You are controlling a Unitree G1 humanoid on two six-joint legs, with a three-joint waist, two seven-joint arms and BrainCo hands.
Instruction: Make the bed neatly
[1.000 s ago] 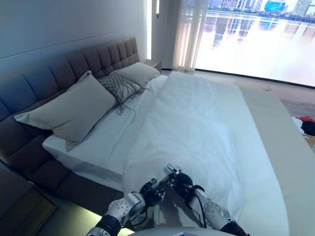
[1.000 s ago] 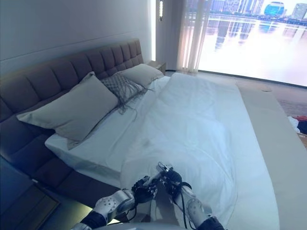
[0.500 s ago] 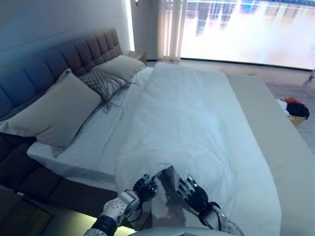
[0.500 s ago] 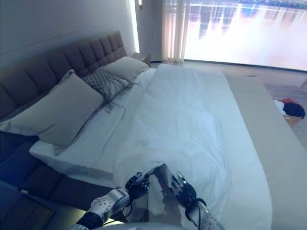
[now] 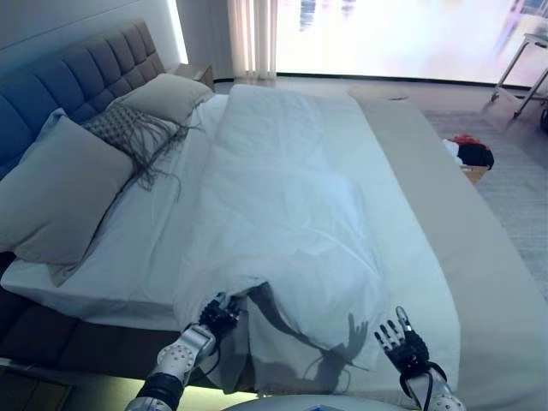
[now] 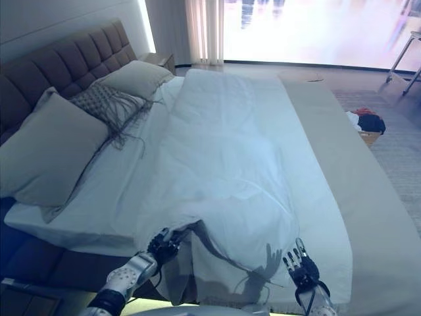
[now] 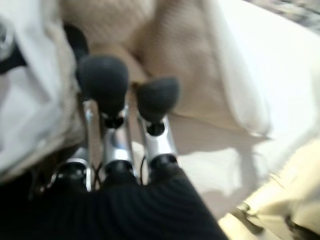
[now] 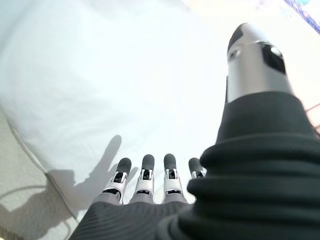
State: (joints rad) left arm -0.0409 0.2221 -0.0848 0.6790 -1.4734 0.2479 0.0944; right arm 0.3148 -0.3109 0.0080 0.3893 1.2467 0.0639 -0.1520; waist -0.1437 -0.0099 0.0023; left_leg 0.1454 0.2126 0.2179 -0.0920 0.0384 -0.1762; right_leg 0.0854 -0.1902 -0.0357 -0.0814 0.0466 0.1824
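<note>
A rumpled white duvet (image 5: pixel 300 214) lies across the middle of the bed (image 5: pixel 479 282), its near edge bunched and hanging over the bed's near side. The left hand (image 5: pixel 217 313) pinches that near edge at its left corner, fingers curled round the cloth. The right hand (image 5: pixel 402 346) hovers with fingers spread at the near right, just off the duvet and holding nothing.

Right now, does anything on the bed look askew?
Yes. The white duvet lies bunched, its near corner lifted where the left hand grips it. The fringed cushion slumps between pillows. The right hand hovers open.
</note>
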